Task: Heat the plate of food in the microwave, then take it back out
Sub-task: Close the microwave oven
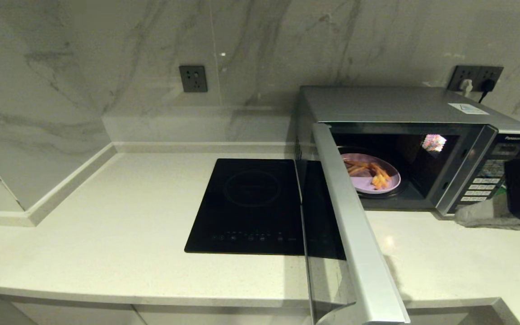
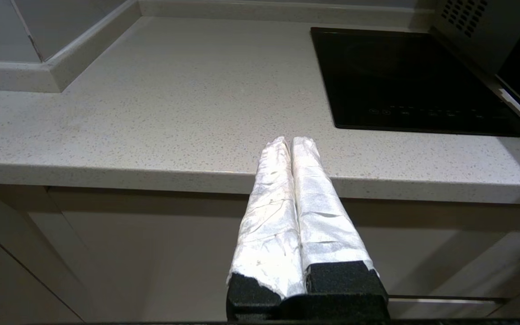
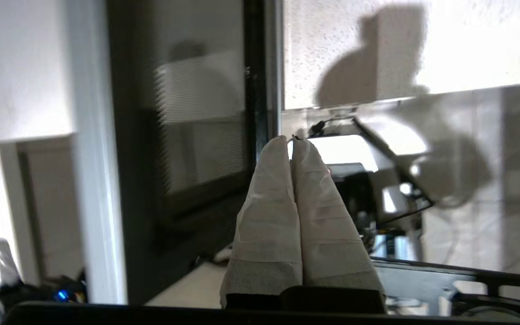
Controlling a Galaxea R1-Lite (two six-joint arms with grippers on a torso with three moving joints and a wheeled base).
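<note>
The silver microwave (image 1: 391,104) stands at the back right of the counter with its door (image 1: 355,225) swung wide open toward me. Inside, on the turntable, sits the lilac plate (image 1: 364,184) with orange-yellow fries (image 1: 374,173). My right gripper (image 1: 461,218) hovers well above the counter in front of the button panel (image 1: 483,183), right of the open cavity, fingers shut and empty; its own view shows the shut gripper (image 3: 291,142) facing the door's dark glass (image 3: 197,135). My left gripper (image 2: 290,141) is shut and empty, parked higher than the counter's front edge, outside the head view.
A flat black induction cooktop (image 1: 248,203) lies left of the microwave, partly behind the open door. The door sticks out past the counter's front edge (image 1: 151,299). Wall sockets (image 1: 193,78) sit on the marble backsplash, and a plug (image 1: 485,85) behind the microwave.
</note>
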